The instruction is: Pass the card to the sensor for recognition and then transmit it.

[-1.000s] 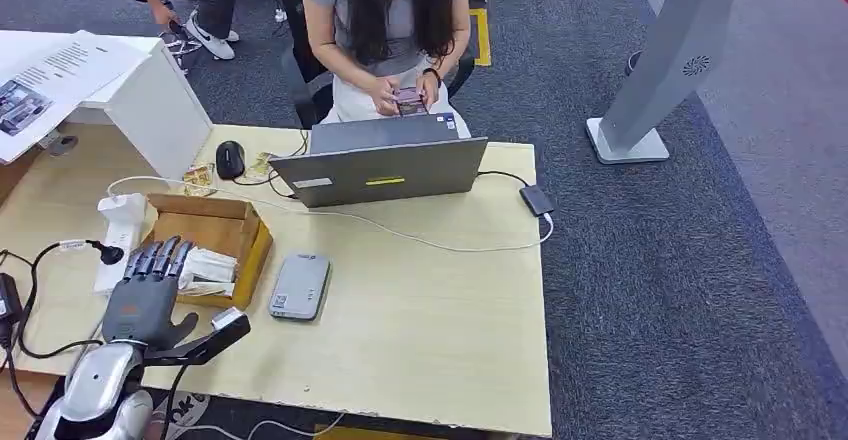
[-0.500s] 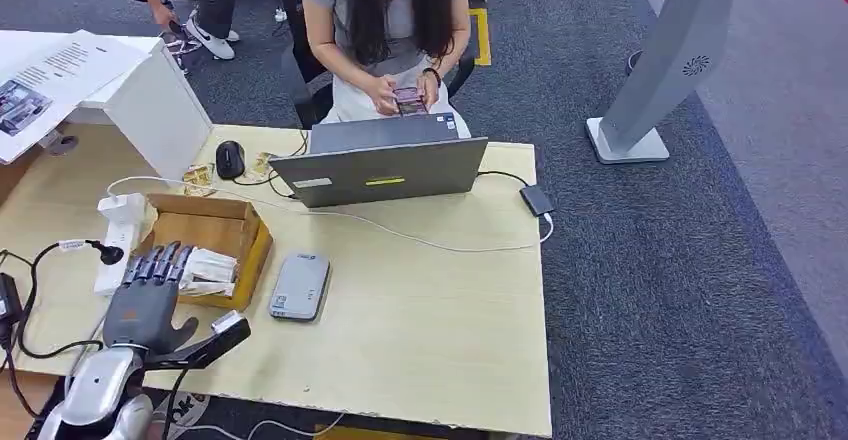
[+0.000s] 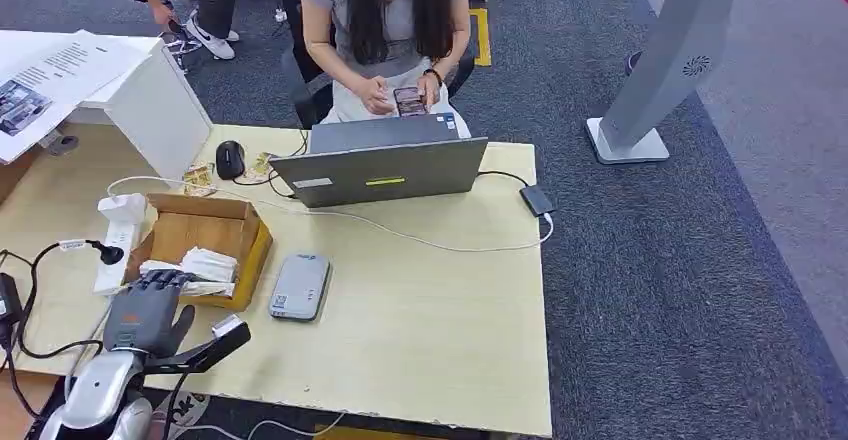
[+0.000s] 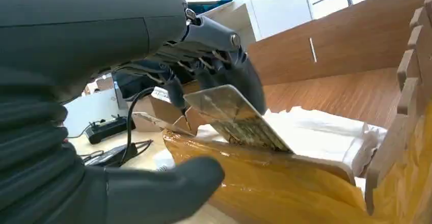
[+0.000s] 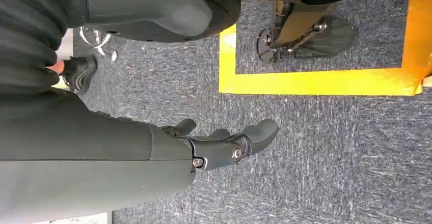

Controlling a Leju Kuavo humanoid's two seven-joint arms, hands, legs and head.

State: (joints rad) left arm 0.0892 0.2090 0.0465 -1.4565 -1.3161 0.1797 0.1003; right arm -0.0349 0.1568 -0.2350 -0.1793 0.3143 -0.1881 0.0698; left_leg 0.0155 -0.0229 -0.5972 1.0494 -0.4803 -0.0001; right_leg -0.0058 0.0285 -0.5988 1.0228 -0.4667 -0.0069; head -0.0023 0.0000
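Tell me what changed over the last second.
The left hand drew back toward the robot, its fingers curling down at the box's near edge onto a card; a firm hold isn't clear. The sensor, laptop and right hand stayed put.

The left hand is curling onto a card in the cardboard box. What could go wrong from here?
The card sits tilted against the box wall with the left hand's fingers only on its upper edge, so it could slip back when lifted. White packets lie right beside it and may snag or be dragged out. The cable near the wrist could catch as the arm swings toward the grey sensor.
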